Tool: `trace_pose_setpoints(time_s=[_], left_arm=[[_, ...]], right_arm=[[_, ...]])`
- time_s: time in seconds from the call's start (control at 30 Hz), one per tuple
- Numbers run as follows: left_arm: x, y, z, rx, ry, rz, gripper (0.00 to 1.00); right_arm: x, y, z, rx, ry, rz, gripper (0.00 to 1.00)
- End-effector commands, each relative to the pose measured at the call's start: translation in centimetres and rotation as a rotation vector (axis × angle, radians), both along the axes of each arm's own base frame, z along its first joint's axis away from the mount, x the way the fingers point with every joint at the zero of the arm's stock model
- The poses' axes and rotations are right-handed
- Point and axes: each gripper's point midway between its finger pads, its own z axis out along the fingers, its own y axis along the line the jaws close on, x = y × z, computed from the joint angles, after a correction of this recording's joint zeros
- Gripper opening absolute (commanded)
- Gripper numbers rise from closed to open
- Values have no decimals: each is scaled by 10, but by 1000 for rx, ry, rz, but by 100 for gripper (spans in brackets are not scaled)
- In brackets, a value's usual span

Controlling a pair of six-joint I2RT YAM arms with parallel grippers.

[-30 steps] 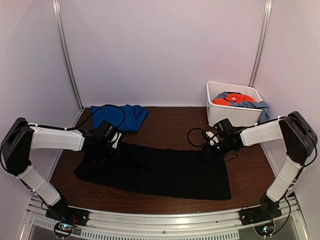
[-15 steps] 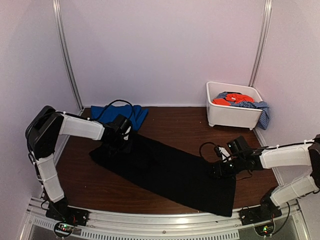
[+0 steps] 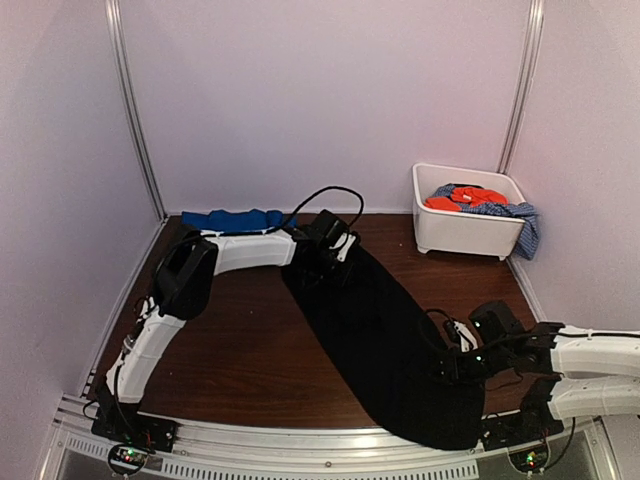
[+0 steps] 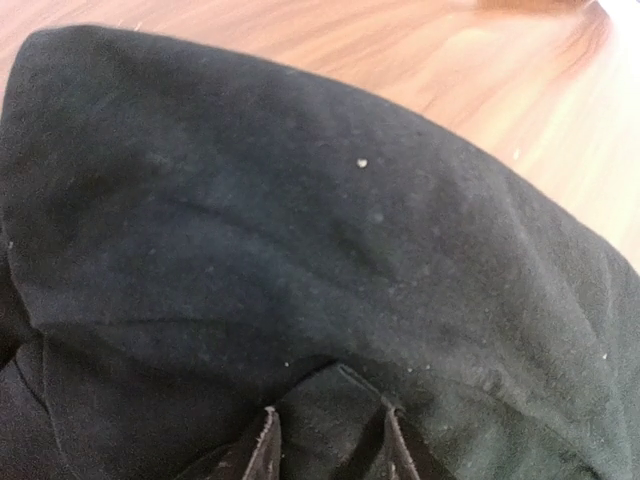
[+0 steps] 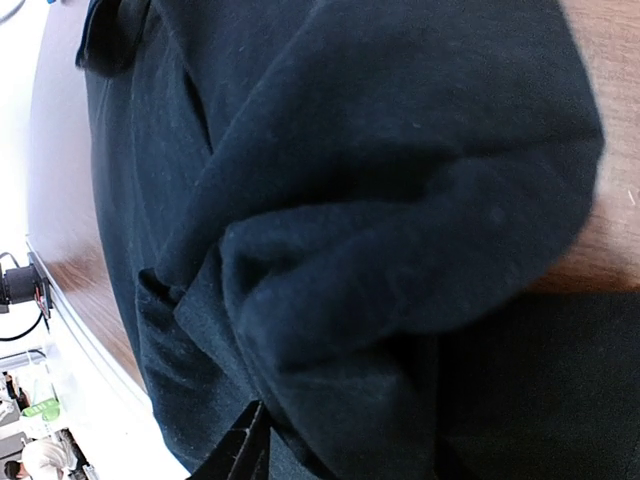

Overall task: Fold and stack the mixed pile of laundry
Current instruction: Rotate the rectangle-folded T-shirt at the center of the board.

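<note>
Top view: black garment (image 3: 380,320), soft, limp, probably light. It lies diagonally across the table (image 3: 220,330) between left gripper (image 3: 322,262) and right gripper (image 3: 452,366). Hold it by its corners.
Left wrist: jaws part-closed, pinching a fold.
Right wrist: jaws likewise nipping bunched cloth.

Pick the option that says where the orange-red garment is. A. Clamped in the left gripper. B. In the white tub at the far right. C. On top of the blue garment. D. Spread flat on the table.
B: the orange-red garment lies bunched inside the white tub at the table's far right corner.
</note>
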Motion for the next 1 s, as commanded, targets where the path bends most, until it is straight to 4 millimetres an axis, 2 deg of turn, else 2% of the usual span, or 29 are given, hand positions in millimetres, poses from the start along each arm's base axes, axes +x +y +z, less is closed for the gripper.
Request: trace_pose_setpoints(time_s=[0.0, 0.03, 0.13, 0.23, 0.37, 0.47, 0.57, 0.63, 0.7, 0.83, 0.97], left_arm=[[7, 8, -42, 62, 152, -41, 37], [20, 9, -38, 40, 149, -28, 37], [64, 32, -28, -5, 119, 39, 38], [102, 49, -6, -70, 57, 70, 39], [139, 62, 47, -146, -87, 73, 43], [149, 61, 95, -174, -206, 45, 52], [145, 65, 127, -179, -234, 43, 53], [131, 74, 129, -140, -203, 58, 51], [108, 85, 122, -88, -174, 73, 49], [61, 104, 93, 28, -120, 88, 45], [20, 105, 63, 116, -64, 52, 42]], right_arm=[[-14, -9, -17, -67, 93, -9, 42], [-10, -3, -14, -54, 85, 2, 42], [4, 18, -5, -11, 58, 40, 42], [11, 53, 8, 30, 36, 125, 41], [4, 102, 25, 102, -2, 271, 41], [-4, 135, 40, 180, -15, 372, 41], [-11, 159, 68, 252, -64, 471, 43], [-8, 161, 89, 264, -120, 494, 44], [-8, 158, 113, 284, -169, 516, 47], [-10, 148, 143, 276, -223, 557, 49], [14, 131, 155, 217, -278, 512, 50]])
